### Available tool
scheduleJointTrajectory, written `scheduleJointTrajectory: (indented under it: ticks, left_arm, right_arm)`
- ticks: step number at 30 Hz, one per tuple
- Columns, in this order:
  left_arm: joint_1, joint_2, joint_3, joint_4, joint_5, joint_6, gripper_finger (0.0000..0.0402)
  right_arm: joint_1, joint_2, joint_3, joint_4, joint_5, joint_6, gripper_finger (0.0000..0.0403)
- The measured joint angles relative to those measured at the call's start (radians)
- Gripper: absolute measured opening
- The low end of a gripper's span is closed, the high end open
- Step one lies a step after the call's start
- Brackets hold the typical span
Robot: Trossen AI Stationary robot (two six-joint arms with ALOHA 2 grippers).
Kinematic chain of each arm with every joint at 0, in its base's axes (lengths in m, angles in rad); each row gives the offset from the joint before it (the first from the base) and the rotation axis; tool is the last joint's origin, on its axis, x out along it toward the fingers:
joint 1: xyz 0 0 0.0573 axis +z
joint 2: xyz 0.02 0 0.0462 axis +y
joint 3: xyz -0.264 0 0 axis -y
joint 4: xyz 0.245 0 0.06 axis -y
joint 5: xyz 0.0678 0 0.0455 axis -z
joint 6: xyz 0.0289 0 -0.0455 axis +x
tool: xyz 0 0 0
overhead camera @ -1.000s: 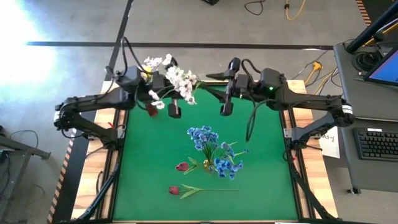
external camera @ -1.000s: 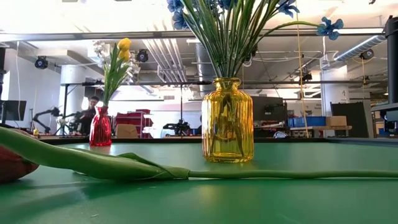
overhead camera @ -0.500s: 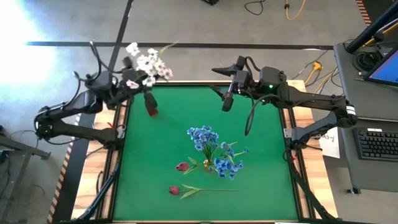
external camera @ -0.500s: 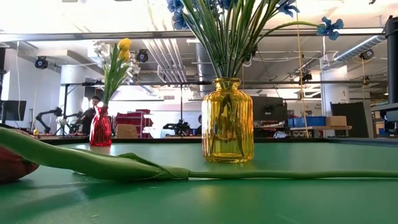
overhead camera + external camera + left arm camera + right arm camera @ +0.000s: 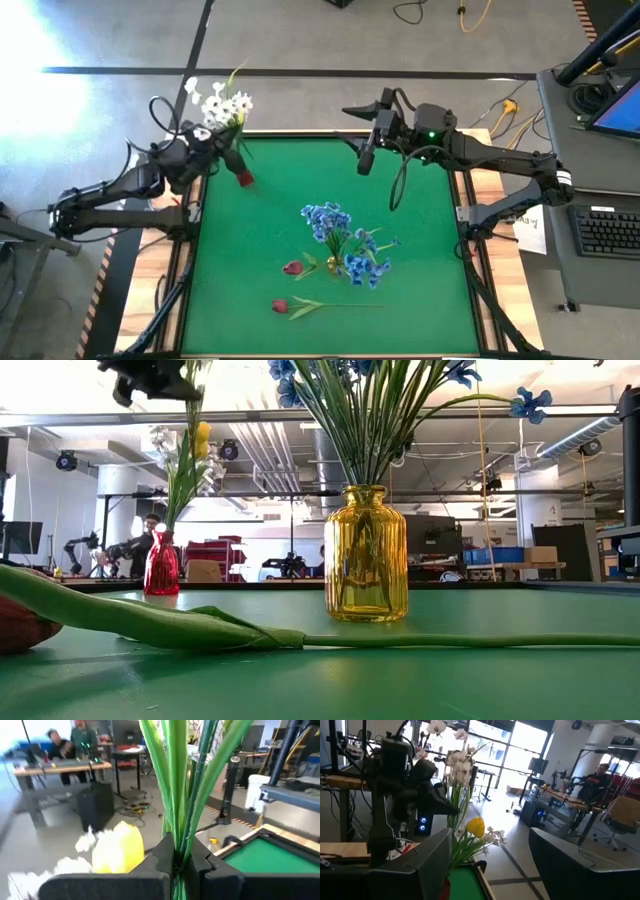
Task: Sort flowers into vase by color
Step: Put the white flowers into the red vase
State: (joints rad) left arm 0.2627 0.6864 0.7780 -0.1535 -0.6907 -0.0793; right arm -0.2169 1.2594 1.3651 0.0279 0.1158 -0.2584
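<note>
1. Swinging outward, the left arm has carried its spray of small white blossoms (image 5: 215, 102) from above the far middle of the table to a spot over the far-left corner, by the small red glass vase (image 5: 242, 176).
2. Meanwhile the right arm has lowered slightly and barely shifted; its fingers have spread wider than a second ago.
3. My reading is that the white stems are being brought to the red vase, which in the low view already holds a yellow tulip (image 5: 200, 432) and white sprays, so this bunch looks close to being lowered in.
4. Left gripper (image 5: 176, 864): its fingers are clamped tight on a bundle of long green stems, seen close up in the left wrist view. In the high view the arm reaches in from the left edge, wrist raised above the vase, blossoms pointing to the far side.
5. Right gripper (image 5: 366, 158): fingers apart and holding nothing, hanging over the far edge of the green table mat (image 5: 420, 300), right of centre, well apart from the left one.
6. Blue clustered blooms (image 5: 340, 240) stand in the ribbed amber glass vase (image 5: 365, 555) at the middle of the mat.
7. Of two red-pink tulips, one stands in the amber vase, leaning left; the other lies unsorted on the mat, nearer, its stem running right.
</note>
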Motion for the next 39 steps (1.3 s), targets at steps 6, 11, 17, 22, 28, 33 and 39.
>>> scheduleJointTrajectory:
  ticks: [6, 11, 17, 22, 28, 33, 39]
  left_arm:
    - [-0.001, -0.058, -0.04, -0.101, 0.042, -0.123, 0.0]
    - [-0.001, -0.098, -0.042, -0.235, -0.027, -0.199, 0.0]
    - [-0.001, -0.13, -0.043, -0.284, -0.054, -0.198, 0.0]
    - [-0.001, -0.155, -0.07, -0.261, -0.177, -0.14, 0.0]
    - [-0.001, -0.176, -0.187, -0.023, -0.215, -0.058, 0.0]
    - [-0.001, -0.178, -0.238, 0.09, -0.233, -0.007, 0.0]
    - [-0.001, -0.178, -0.229, 0.058, -0.244, -0.009, 0.0]
  right_arm:
    - [0.0, 0.0, 0.0, -0.022, 0.0, -0.002, 0.0257]
    - [0.0, 0.0, 0.0, -0.025, -0.001, -0.003, 0.0261]
    - [0.0, 0.0, 0.0, -0.025, -0.001, -0.003, 0.0256]
    - [0.0, 0.0, 0.0, -0.025, -0.002, -0.004, 0.0255]
    - [0.0, 0.0, 0.0, -0.024, -0.002, -0.005, 0.0258]
    - [0.0, 0.0, 0.0, -0.024, -0.002, -0.003, 0.0254]
    - [0.0, 0.0, 0.0, -0.025, -0.002, 0.002, 0.0258]
